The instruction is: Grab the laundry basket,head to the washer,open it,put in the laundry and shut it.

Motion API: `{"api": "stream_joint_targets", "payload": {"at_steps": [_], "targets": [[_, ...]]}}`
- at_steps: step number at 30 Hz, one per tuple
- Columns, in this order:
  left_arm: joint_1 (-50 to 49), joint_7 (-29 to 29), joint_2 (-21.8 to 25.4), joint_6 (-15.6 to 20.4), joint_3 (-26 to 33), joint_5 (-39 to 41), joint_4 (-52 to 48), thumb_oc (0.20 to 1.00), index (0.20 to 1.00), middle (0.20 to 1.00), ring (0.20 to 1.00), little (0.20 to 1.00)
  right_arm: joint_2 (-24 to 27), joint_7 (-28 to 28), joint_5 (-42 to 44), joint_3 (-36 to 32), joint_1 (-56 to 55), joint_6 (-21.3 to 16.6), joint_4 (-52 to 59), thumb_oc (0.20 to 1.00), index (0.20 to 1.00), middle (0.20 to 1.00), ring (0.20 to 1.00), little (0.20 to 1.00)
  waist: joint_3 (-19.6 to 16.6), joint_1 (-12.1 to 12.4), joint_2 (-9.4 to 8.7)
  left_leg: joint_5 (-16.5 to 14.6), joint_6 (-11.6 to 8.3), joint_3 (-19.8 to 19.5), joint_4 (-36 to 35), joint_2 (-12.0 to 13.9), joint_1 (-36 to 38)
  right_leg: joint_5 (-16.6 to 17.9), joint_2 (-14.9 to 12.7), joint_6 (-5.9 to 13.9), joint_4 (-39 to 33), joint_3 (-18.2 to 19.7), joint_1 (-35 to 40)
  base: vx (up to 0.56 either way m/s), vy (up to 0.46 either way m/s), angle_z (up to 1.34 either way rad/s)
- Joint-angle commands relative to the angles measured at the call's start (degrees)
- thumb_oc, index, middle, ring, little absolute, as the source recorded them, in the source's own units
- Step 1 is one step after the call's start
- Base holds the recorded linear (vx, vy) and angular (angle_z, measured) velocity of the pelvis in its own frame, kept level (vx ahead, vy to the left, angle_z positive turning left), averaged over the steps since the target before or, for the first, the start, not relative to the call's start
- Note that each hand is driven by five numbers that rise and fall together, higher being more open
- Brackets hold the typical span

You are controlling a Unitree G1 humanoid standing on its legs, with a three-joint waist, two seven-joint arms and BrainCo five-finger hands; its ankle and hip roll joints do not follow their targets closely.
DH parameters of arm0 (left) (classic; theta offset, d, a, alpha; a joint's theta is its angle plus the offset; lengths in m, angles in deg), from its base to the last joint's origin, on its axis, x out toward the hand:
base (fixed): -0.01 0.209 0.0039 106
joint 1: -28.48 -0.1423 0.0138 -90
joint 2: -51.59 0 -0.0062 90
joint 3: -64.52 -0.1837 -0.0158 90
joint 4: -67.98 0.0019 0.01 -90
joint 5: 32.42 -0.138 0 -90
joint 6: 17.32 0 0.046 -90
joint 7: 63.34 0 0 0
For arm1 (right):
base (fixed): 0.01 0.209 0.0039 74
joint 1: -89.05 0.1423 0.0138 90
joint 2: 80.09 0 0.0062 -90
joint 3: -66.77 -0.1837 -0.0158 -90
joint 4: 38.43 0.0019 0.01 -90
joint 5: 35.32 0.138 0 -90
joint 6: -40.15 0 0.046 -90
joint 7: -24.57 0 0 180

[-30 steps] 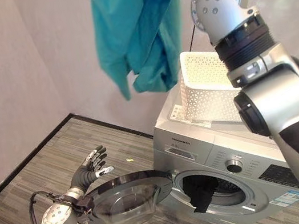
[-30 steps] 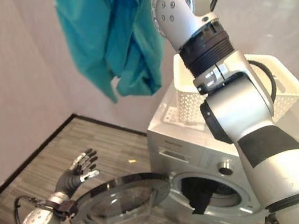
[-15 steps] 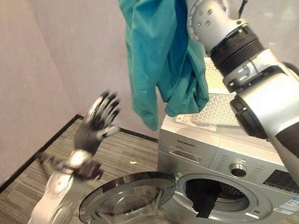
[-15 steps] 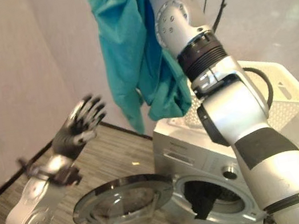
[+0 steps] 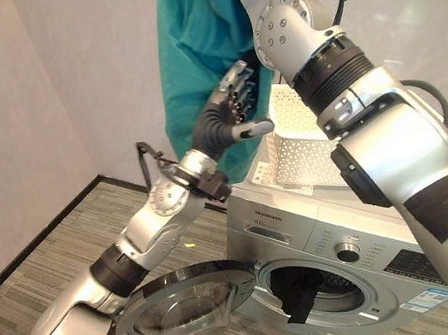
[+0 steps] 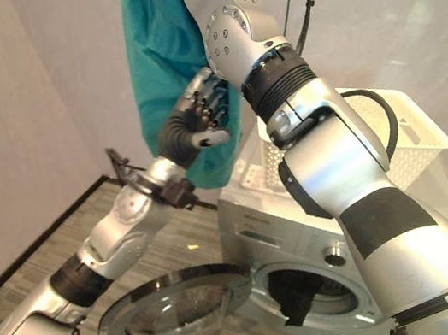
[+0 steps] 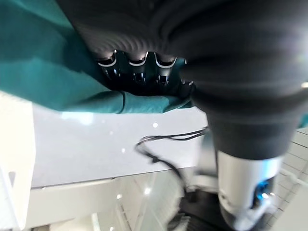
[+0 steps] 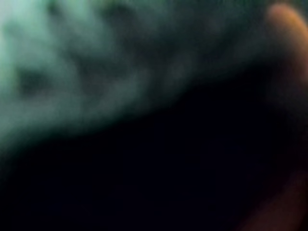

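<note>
Teal garment (image 5: 193,43) hangs high from my raised right arm, over the white basket (image 5: 312,148) atop the washer (image 5: 325,245); I cannot tell that hand's grip. My left hand (image 5: 228,115) touches the cloth, fingers relaxed. Round door (image 5: 182,301) swung wide.

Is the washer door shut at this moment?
No: in the left eye view the round washer door is swung wide open, and a dark garment hangs in the open drum.
</note>
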Motion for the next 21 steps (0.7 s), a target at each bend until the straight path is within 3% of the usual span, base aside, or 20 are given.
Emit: {"api": "stream_joint_targets", "payload": {"at_steps": [1, 8, 15, 18, 21], "targets": [[5.02, 1.39, -2.16, 1.16, 0.15, -0.68, 5.89, 1.0, 1.0, 1.0, 1.0, 1.0, 2.15, -0.64, 0.29, 3.49, 9.73, -3.09, 0.07, 0.2, 0.2, 0.2, 0.2, 0.2, -3.33, -0.42, 0.1, -0.23, -1.95, -2.06, -5.37, 3.63, 1.43, 2.55, -0.76, 2.83, 0.42, 0.29, 3.34, 0.02, 0.001, -0.14], [3.78, 2.21, -0.21, 0.88, 1.34, -3.08, 6.67, 1.0, 1.0, 1.0, 1.0, 1.0, 3.6, -0.21, -1.8, 6.8, 10.84, -2.96, 1.14, 0.2, 0.2, 0.2, 0.2, 0.2, -3.18, -1.6, 0.77, -1.01, -1.68, -0.13, -4.8, 4.46, 1.75, 2.54, -0.88, 2.86, 0.31, 2.17, 2.66, 0.01, 0.0, -0.22], [-7.28, -1.33, 9.8, -0.79, 6.09, -6.01, -7.09, 1.0, 1.0, 1.0, 1.0, 1.0, 10.28, -0.07, -2.79, 8.12, 14.66, -2.3, -4.14, 0.2, 0.2, 0.2, 0.2, 0.2, -3.34, -0.85, 0.69, -1.08, -1.89, -0.33, -4.41, 4.58, 1.25, 1.89, -0.57, 2.61, 0.31, 2.0, 2.32, 0.0, -0.004, -0.08], [-16.06, -2.92, 15.16, -0.18, 12.39, -6.8, -15.39, 1.0, 1.0, 1.0, 1.0, 1.0, 14.92, 0.13, -3.31, 9.07, 16.11, -1.81, -7.08, 0.2, 0.2, 0.2, 0.2, 0.2, -2.93, 0.58, 0.3, -1.0, -2.09, -1.0, -4.37, 4.51, 1.0, 1.3, -0.35, 2.5, 0.31, 1.34, 2.29, 0.0, -0.019, 0.05], [-21.76, -3.58, 17.56, 0.07, 16.98, -6.51, -19.95, 1.0, 1.0, 1.0, 1.0, 1.0, 15.91, -0.23, -3.63, 9.31, 16.4, -1.68, -7.56, 0.2, 0.2, 0.2, 0.2, 0.2, -2.88, 1.11, 0.24, -0.94, -2.09, -1.2, -4.43, 4.47, 0.86, 1.09, -0.3, 2.4, 0.31, 1.07, 2.27, 0.0, -0.002, 0.02]]}}
